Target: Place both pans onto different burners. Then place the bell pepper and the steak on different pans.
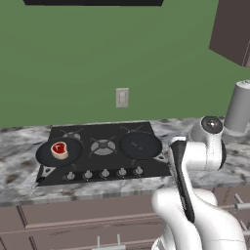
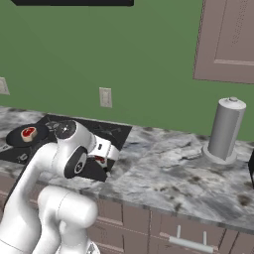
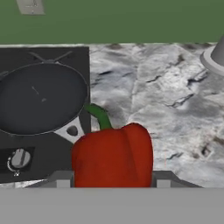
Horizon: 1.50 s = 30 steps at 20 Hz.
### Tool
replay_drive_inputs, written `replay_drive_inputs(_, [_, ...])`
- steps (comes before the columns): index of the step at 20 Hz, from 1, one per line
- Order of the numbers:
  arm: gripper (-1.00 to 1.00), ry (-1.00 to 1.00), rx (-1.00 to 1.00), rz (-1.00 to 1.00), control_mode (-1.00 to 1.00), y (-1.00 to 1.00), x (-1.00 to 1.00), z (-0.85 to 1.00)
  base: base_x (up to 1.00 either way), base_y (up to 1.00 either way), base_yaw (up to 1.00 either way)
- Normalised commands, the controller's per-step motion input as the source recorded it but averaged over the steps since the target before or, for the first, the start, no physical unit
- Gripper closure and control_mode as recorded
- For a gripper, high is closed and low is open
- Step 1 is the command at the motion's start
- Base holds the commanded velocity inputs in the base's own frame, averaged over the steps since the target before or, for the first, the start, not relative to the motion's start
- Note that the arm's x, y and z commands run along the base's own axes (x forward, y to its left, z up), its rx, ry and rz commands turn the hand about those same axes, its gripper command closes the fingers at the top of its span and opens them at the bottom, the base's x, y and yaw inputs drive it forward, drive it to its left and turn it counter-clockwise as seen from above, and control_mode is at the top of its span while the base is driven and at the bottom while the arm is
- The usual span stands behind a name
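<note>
While the gripper (image 3: 113,186) holds the red bell pepper (image 3: 113,155) between its fingers, green stem pointing ahead, the empty black pan (image 3: 41,98) sits on a right-hand burner of the cooktop (image 1: 102,168), ahead and to the left in the hand view. The pepper hangs at the cooktop's right edge, beside the marble counter (image 3: 166,100), so the carry likely runs left and forward. The steak (image 1: 59,149) already lies in the other pan (image 1: 46,155) at the far left.
</note>
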Motion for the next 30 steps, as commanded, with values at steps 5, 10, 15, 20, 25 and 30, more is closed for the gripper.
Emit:
replay_drive_inputs(5, [1.0,0.0,0.05,0.08,-1.0,0.42,0.34,0.23,0.0,0.0,0.0])
replay_drive_inputs(10, [1.0,0.04,0.08,0.06,-1.0,0.44,0.43,0.04,0.0,0.0,0.0])
replay_drive_inputs(15, [1.0,0.08,0.04,0.02,-1.0,0.39,0.43,0.0,0.0,0.0,0.0])
replay_drive_inputs(20, [1.0,0.08,0.0,0.0,-1.0,0.25,0.43,-0.17,0.0,0.0,0.0])
replay_drive_inputs(25, [1.0,0.06,0.0,0.0,-1.0,0.12,0.44,-0.32,0.0,0.0,0.0])
replay_drive_inputs(30, [1.0,0.0,0.01,0.0,-1.0,0.12,0.39,-0.29,0.0,0.0,0.0])
